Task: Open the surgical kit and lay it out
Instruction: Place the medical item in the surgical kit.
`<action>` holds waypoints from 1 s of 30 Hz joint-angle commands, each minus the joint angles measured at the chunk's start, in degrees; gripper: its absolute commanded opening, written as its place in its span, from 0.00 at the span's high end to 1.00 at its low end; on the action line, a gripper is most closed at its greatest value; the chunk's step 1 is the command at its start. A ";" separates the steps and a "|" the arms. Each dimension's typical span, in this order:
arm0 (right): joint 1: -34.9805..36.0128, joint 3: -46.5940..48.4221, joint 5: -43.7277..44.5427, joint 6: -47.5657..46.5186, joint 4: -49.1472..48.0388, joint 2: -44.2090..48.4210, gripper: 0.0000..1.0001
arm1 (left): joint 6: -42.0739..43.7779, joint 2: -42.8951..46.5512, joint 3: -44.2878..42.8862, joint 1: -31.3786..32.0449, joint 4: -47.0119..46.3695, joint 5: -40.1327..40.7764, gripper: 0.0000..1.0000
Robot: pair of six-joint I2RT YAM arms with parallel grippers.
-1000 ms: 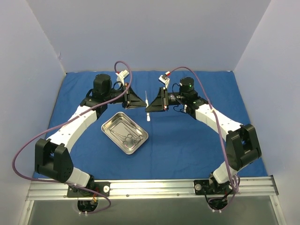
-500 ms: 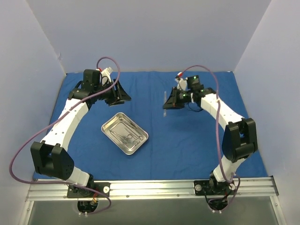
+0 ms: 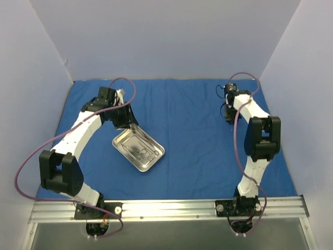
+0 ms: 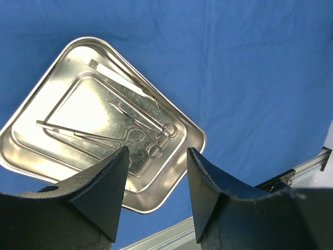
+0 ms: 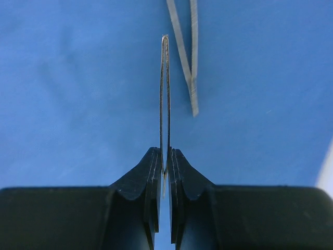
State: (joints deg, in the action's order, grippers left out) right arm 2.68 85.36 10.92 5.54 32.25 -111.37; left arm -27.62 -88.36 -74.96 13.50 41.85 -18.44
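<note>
The blue cloth wrap [image 3: 192,135] lies spread flat over the table. On it, left of centre, sits the steel tray [image 3: 151,159], also seen in the left wrist view [image 4: 192,130], with scissor-like instruments [image 4: 151,135] inside. My left gripper [image 4: 156,151] hovers open and empty over the tray's far corner; from above it [image 3: 125,122] is at the tray's upper left. My right gripper [image 5: 165,152] is shut on thin metal tweezers [image 5: 165,94] pointing straight out, far right [image 3: 229,112]. A second pair of tweezers [image 5: 183,52] lies on the cloth [image 5: 78,104] just beyond.
Pale walls close in the cloth on the left, back and right. The aluminium rail [image 3: 166,208] carrying both arm bases runs along the near edge, and part of it shows in the left wrist view [image 4: 307,166]. The right arm's cable [image 3: 237,135] loops beside its forearm.
The left gripper opened, pulled away from the centre and came down over the tray. The right arm swung out to the far right of the cloth, carrying the thin tweezers.
</note>
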 commanded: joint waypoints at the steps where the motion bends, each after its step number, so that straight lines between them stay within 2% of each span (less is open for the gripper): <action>1: 0.22 4.11 9.11 -3.25 0.89 -2.26 1.00 | 2.65 1.42 0.34 -1.01 0.17 0.07 0.43; 11: -0.30 7.27 9.92 -6.68 -3.07 -7.54 1.00 | 5.29 2.40 1.83 -5.41 1.40 -2.04 0.44; 18: 0.14 9.47 6.84 -6.25 -3.60 -12.02 1.00 | 6.08 1.17 1.13 -6.20 1.48 -2.92 0.44; 30: 0.31 10.97 6.92 -6.42 -3.42 -15.10 1.00 | 6.26 -0.24 0.69 -7.69 1.40 -3.89 0.44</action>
State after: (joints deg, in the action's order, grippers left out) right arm 2.68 94.65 17.28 -0.51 27.14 -125.47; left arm -22.61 -88.20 -72.99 6.28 43.29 -20.84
